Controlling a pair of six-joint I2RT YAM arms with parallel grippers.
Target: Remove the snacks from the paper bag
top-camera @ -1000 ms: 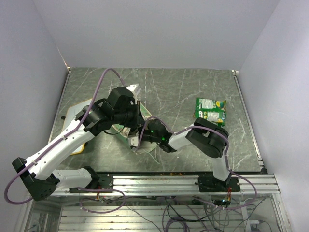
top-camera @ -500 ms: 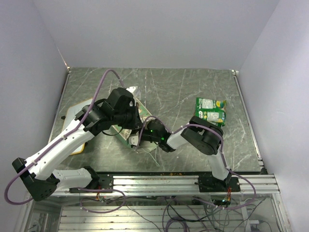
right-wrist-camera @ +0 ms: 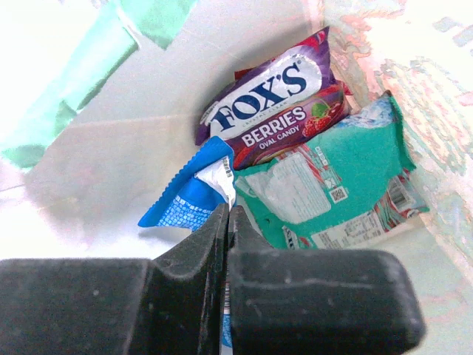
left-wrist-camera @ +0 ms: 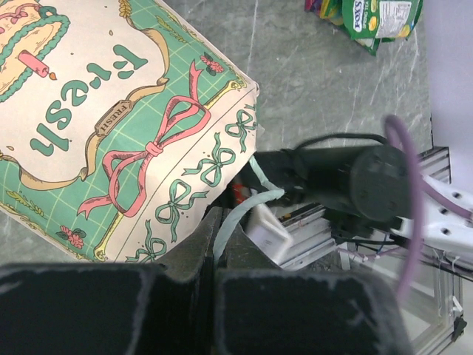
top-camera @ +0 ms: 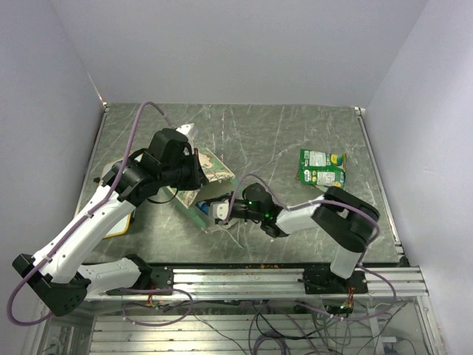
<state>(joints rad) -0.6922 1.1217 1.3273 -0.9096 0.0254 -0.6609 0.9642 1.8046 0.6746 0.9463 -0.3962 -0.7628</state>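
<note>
The green printed paper bag [top-camera: 213,171] lies on its side on the table; its "Fresh" side fills the left wrist view [left-wrist-camera: 126,126]. My left gripper [left-wrist-camera: 218,222] is shut on the bag's pale green handle strip [left-wrist-camera: 244,207] and also shows in the top view [top-camera: 196,176]. My right gripper [top-camera: 220,211] reaches into the bag's mouth. Inside the bag's cream-white interior it [right-wrist-camera: 228,211] is shut on a blue-and-white snack packet [right-wrist-camera: 194,191]. A magenta-purple Fox's packet [right-wrist-camera: 277,103] and a teal packet [right-wrist-camera: 336,181] lie deeper in. Green-and-white snack packets [top-camera: 321,168] lie on the table to the right.
A yellow-framed board [top-camera: 118,225] lies partly under my left arm at the table's left. The metal rail [top-camera: 295,277] runs along the near edge. The snack pile also shows at the top of the left wrist view [left-wrist-camera: 377,18]. White walls close off the sides.
</note>
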